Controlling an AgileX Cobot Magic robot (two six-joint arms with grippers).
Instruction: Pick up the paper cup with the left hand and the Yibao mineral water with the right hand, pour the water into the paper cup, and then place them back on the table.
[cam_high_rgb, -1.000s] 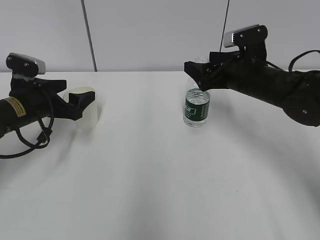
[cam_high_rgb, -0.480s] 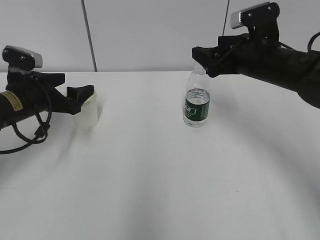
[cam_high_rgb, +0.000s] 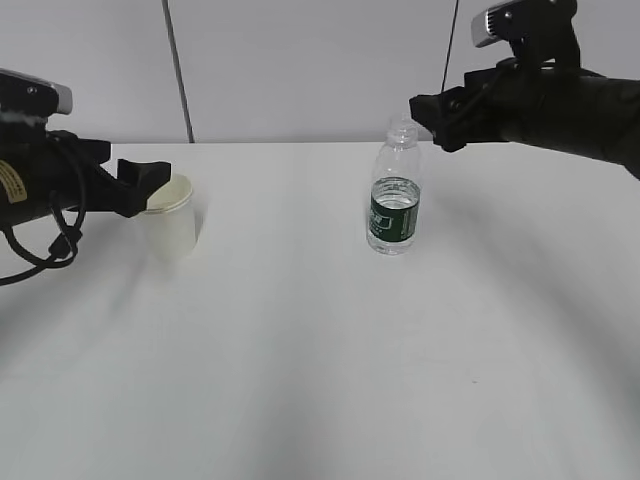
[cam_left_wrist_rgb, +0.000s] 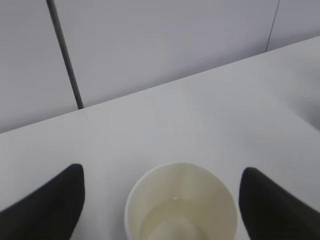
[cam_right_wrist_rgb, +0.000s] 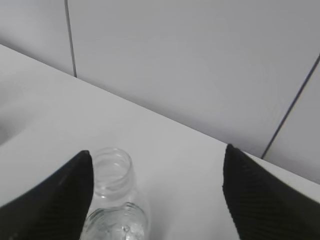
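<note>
Both arms pulled back, left hand (cam_high_rgb: 150, 185) apart beside paper cup (cam_high_rgb: 171, 217), right hand (cam_high_rgb: 432, 117) apart beside Yibao mineral water (cam_high_rgb: 395, 199)

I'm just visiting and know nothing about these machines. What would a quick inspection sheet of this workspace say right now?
Surface: the table is plain white, with no spill visible.
Job's things: the paper cup stands upright, with clear liquid in its bottom in the left wrist view. The Yibao mineral water stands upright, uncapped, part full.
Clutter: nothing seen.
Grippers: the left hand is open, its fingers either side of the cup's rim without touching. The right hand is open, beside and above the bottle's neck, holding nothing.
Cables: a black cable loops under the left arm.
Surroundings: a grey panelled wall with dark seams.
</note>
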